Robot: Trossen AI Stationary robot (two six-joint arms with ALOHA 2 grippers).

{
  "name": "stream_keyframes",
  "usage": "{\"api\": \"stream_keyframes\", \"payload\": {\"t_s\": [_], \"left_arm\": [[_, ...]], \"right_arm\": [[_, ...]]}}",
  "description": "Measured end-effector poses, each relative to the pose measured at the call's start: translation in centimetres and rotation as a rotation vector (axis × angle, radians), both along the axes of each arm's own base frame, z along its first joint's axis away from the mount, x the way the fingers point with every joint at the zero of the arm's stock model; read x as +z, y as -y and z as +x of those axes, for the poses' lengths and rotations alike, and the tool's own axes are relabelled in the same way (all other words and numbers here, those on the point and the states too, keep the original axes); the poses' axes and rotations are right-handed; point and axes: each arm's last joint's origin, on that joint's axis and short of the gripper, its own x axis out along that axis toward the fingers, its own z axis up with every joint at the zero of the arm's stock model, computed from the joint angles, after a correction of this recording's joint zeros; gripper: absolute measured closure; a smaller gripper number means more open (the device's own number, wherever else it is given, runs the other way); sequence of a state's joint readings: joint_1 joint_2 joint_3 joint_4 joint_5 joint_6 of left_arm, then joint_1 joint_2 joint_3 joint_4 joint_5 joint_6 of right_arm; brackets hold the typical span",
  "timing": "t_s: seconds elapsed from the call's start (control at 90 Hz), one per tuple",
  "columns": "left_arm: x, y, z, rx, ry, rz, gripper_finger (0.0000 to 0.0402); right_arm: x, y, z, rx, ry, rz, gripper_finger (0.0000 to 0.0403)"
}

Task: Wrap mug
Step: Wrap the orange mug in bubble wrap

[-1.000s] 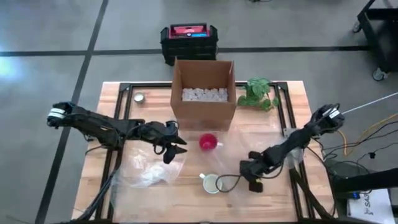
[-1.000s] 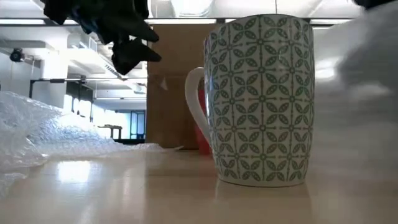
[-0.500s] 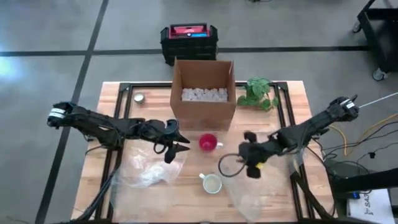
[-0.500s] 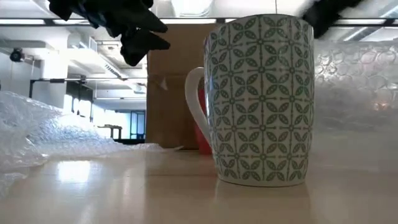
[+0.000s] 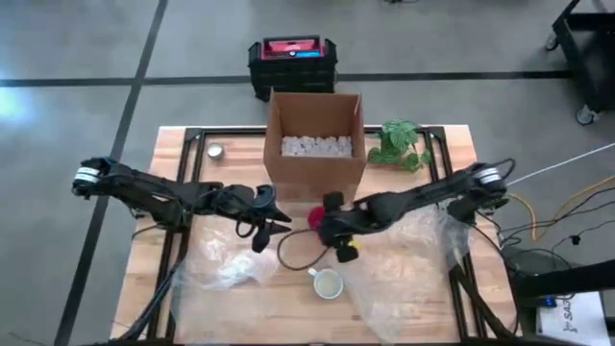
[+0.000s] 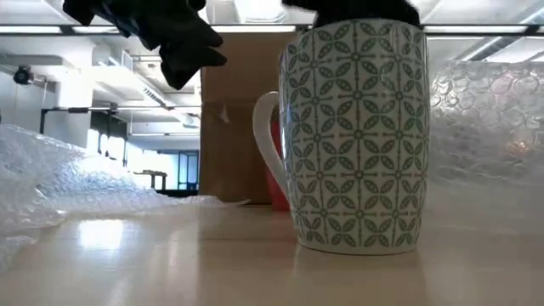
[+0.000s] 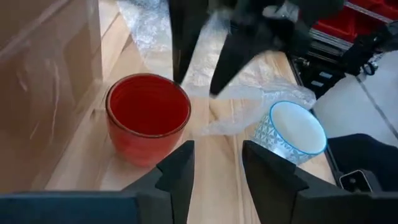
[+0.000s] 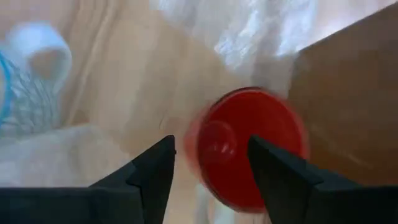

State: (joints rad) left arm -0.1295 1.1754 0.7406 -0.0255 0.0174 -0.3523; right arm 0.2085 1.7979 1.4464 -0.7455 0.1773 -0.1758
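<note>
Two mugs share the wooden worktop [image 5: 423, 279]. One is the tall white mug [image 5: 328, 284] with a green leaf-and-petal lattice printed all round its wall and a plain white loop handle; it stands upright near the middle of the front edge, handle turned toward the left side as seen from table height, pale inside with a blue tint along the rim. The other is a squat red cup [image 7: 148, 116], also upright, set just in front of the open cardboard box [image 5: 314, 144] that stands at the middle of the back edge and holds white packing bits.

From where I stand the right end effector [image 5: 336, 240] reaches across the middle of the worktop and hangs over the red cup, its fingers [image 8: 152, 180] spread apart with nothing between them. A thin edge of clear bubble wrap [image 5: 399, 264] trails from near it back to a large sheet lying over the front right part of the worktop, just beside the mug.

The left end effector [image 5: 264, 219] hovers above the worktop to the left of the red cup, fingers apart and empty. Below it a second crumpled sheet of bubble wrap [image 5: 226, 269] lies on the front left part of the worktop.

A green leafy plant [image 5: 399, 144] sits to the right of the box, a small round tin [image 5: 215, 150] near the back left corner, and a black and red toolbox [image 5: 291, 62] rests on the floor behind the worktop.
</note>
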Motion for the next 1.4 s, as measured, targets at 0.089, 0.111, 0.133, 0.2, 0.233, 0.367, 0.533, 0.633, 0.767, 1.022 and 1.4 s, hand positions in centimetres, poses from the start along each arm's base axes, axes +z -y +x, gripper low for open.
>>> {"api": "stream_keyframes", "payload": {"t_s": [0.089,0.111,0.133,0.2,0.233,0.367,0.533,0.633,0.767,1.022,1.4], "left_arm": [[0.1,0.0,-0.1,-0.001,0.006,-0.001,0.0284],[0.2,0.0,-0.1,-0.001,0.008,-0.001,0.0285],[0.2,0.0,-0.2,-0.001,0.01,-0.002,0.0285],[0.3,0.0,-0.2,-0.001,0.014,-0.002,0.0286],[0.4,0.0,-0.2,-0.001,0.016,-0.003,0.0286],[0.4,0.0,-0.3,-0.002,0.017,-0.003,0.0283],[0.4,0.0,-0.2,-0.004,0.021,0.0,0.029],[0.4,0.0,-0.2,-0.004,0.022,0.0,0.0298],[0.4,0.0,-0.2,-0.002,0.022,0.001,0.0308],[0.4,0.0,-0.2,-0.002,0.021,0.001,0.0326],[0.5,0.0,-0.2,-0.012,0.041,0.022,0.0328]], "right_arm": [[-1.0,-0.1,1.0,0.007,-0.056,-0.012,0.0223],[-1.3,-0.2,1.2,0.007,-0.066,-0.015,0.0225],[-1.5,-0.2,1.3,0.007,-0.075,-0.017,0.0227],[-2.4,-0.1,1.7,0.005,-0.097,-0.022,0.0235],[-2.8,0.0,1.8,0.003,-0.108,-0.025,0.0239],[-4.0,0.4,2.1,-0.014,-0.147,-0.03,0.0274],[-4.3,0.4,2.2,0.022,-0.153,-0.04,0.0369],[-3.9,0.4,2.2,0.036,-0.147,-0.053,0.0392],[-0.6,0.5,2.2,0.007,-0.049,-0.056,0.0398],[7.2,-0.7,-3.5,-0.18,-0.039,0.055,0.0401],[3.2,-4.4,-13.3,-0.522,-0.337,0.223,0.0402]]}}
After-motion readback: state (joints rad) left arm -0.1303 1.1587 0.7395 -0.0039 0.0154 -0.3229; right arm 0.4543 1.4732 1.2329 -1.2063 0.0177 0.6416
